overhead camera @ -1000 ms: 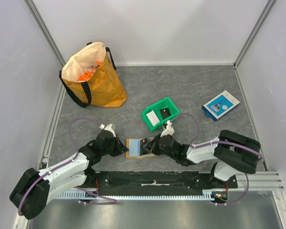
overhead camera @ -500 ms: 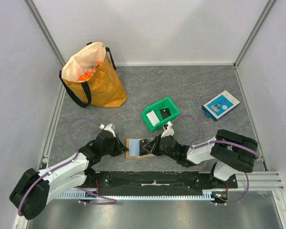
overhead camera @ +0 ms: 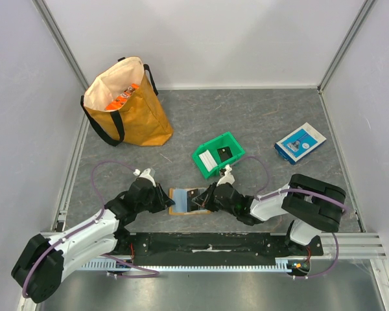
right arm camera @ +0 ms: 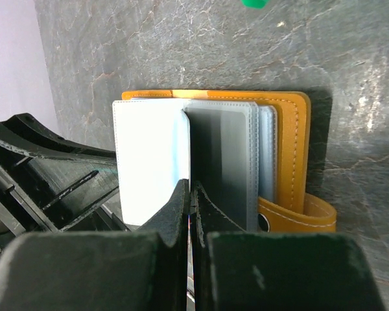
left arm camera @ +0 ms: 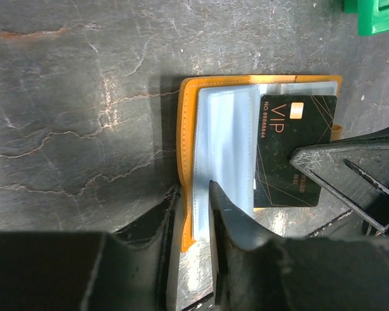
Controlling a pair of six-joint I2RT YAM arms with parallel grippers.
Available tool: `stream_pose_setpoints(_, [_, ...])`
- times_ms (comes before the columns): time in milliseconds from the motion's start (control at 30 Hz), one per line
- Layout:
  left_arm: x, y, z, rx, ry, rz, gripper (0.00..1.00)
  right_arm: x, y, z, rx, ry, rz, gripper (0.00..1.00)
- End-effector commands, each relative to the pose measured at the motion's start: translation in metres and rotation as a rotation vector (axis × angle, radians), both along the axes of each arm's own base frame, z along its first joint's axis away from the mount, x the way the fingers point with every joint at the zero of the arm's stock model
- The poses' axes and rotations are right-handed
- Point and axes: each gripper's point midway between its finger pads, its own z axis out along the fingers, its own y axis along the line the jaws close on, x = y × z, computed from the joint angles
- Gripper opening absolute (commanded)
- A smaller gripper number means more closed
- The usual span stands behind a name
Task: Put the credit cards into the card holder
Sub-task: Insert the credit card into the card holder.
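The orange card holder (overhead camera: 179, 201) lies open on the table between both arms, its clear sleeves up (left arm camera: 220, 129) (right arm camera: 292, 129). A black credit card (left arm camera: 292, 146) marked VIP lies partly over the sleeves, and it shows in the top view too (overhead camera: 197, 199). My right gripper (overhead camera: 206, 196) (right arm camera: 190, 188) is shut on that card's near edge, which I see edge-on between the jaws. My left gripper (overhead camera: 165, 199) (left arm camera: 193, 191) stands slightly open, its jaws either side of the holder's left edge. A white card (overhead camera: 209, 159) and a black card (overhead camera: 225, 153) lie in the green bin (overhead camera: 228, 138).
The green bin stands just behind the holder. An orange-yellow tote bag (overhead camera: 126, 107) stands at the back left. A blue-and-white flat box (overhead camera: 300, 142) lies to the right. Side walls and a metal rail at the near edge bound the table.
My left gripper's jaws have parted from shut to slightly open at the holder's edge. My right gripper has shifted a little left with the black card.
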Motion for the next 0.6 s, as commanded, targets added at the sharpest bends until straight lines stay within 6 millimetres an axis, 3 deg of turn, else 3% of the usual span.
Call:
stream_pose_setpoints(0, [0.006,0.005,0.006,0.025,-0.023,0.028,0.31,-0.005,-0.005,-0.021,-0.083,0.056,0.0,0.0])
stream_pose_setpoints(67, [0.006,0.006,0.007,0.025,-0.025,0.032,0.3,-0.005,-0.005,-0.021,-0.087,0.055,-0.002,0.0])
stream_pose_setpoints(133, [0.006,0.006,0.007,0.023,-0.025,0.035,0.04,-0.005,-0.006,-0.023,-0.094,0.059,-0.004,0.0])
stream_pose_setpoints(167, [0.006,0.007,0.007,0.025,-0.025,0.038,0.02,-0.005,-0.006,-0.023,-0.098,0.058,-0.004,0.0])
stream_pose_setpoints(567, [0.004,0.008,0.0,0.042,-0.013,0.032,0.02,-0.005,0.011,-0.003,0.024,0.048,0.044,0.0])
